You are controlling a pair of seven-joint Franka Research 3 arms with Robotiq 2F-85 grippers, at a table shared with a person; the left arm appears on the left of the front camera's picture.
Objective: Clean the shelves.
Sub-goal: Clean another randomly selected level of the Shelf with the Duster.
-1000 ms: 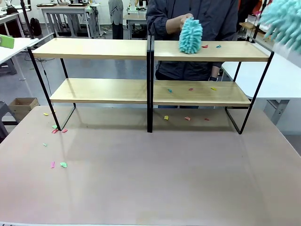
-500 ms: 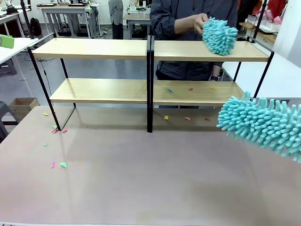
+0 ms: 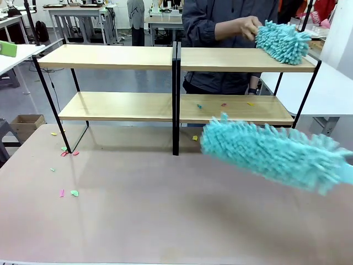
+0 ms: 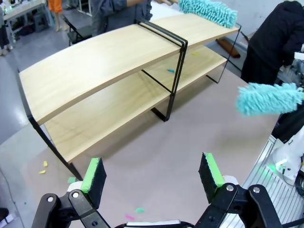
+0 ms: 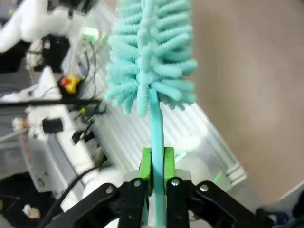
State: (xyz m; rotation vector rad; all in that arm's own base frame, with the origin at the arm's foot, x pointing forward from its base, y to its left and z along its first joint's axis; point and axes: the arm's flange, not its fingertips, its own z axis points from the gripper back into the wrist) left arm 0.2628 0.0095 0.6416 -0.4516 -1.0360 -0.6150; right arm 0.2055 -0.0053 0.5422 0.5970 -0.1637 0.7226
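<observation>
Shelves (image 3: 110,57) stand across the tabletop (image 3: 165,221), scraps (image 3: 223,104) on the lower right board; a teal duster (image 3: 270,154) hangs before it, angled to sweep them, I judge. Left wrist view: left jaws released, empty. Right wrist view: right jaws clenched on its handle (image 5: 156,123).

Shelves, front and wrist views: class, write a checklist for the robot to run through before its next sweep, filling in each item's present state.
1. Right hand shut on the teal duster handle: ok.
2. Left hand open, holding nothing: ok.
3. Lower right board free of paper scraps: not ok.
4. Upper right board free of the person's duster: not ok.
5. Teal duster head clear of the shelves: cannot tell, blurred.
</observation>
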